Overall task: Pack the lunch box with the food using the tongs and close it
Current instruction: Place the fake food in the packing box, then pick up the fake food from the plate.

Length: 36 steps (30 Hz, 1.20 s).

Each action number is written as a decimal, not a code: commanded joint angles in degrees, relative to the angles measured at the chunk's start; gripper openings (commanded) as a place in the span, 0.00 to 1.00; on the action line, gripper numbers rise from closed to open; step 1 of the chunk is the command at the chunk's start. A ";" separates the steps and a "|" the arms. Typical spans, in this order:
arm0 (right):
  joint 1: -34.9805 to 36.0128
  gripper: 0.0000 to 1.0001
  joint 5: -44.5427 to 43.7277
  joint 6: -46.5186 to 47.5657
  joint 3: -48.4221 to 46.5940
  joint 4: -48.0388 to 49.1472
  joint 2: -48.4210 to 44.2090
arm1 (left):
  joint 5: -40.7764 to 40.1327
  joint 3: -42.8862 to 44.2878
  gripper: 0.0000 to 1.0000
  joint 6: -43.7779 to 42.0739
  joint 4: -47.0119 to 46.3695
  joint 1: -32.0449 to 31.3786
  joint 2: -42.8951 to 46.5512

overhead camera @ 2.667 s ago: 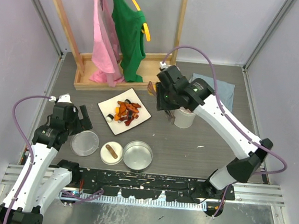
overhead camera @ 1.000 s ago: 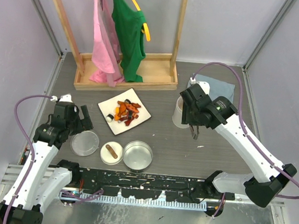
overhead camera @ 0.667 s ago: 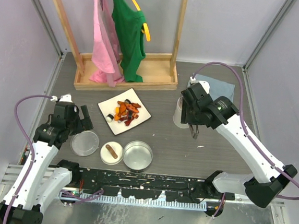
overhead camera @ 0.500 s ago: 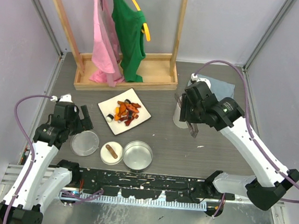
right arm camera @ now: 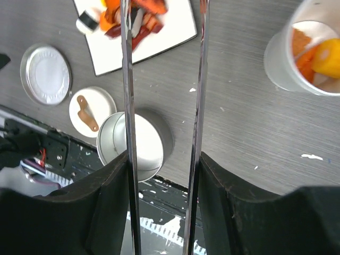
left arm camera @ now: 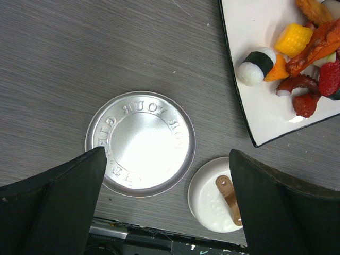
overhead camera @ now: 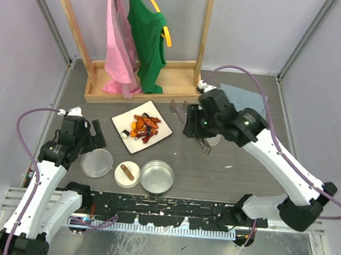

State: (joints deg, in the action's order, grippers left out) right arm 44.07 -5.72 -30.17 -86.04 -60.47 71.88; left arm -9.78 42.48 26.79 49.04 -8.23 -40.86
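My right gripper is shut on the tongs. Their two thin silver arms stand apart and run up toward the white plate; their tips are cut off by the frame. In the top view the right gripper hangs between the plate's food and the white cup, which holds orange pieces. The lunch box parts lie near the front: wide tin, small dish with a brown piece, flat lid. My left gripper is open above the lid and the dish, holding nothing.
A wooden rack with pink and green garments stands at the back. A blue cloth lies back right behind the right arm. A black rail runs along the near edge.
The right arm has swung left from over the cup toward the plate, carrying the tongs. The left arm has not moved.
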 commanded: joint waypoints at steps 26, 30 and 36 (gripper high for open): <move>17.92 0.54 -7.44 2.74 -21.49 0.32 32.12 | -0.85 0.71 1.00 0.28 -2.28 0.24 0.52; 18.55 0.54 -3.76 3.81 -23.67 1.67 34.86 | -1.05 0.75 1.00 0.29 -2.20 0.23 0.52; 19.12 0.54 -1.34 5.62 -25.69 3.33 38.63 | -1.19 0.76 1.00 0.33 -2.19 0.25 0.78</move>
State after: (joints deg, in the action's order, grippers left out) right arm 62.63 -9.06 -26.70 -107.81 -60.14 109.51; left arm -9.85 42.48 26.79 49.06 -8.23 -40.86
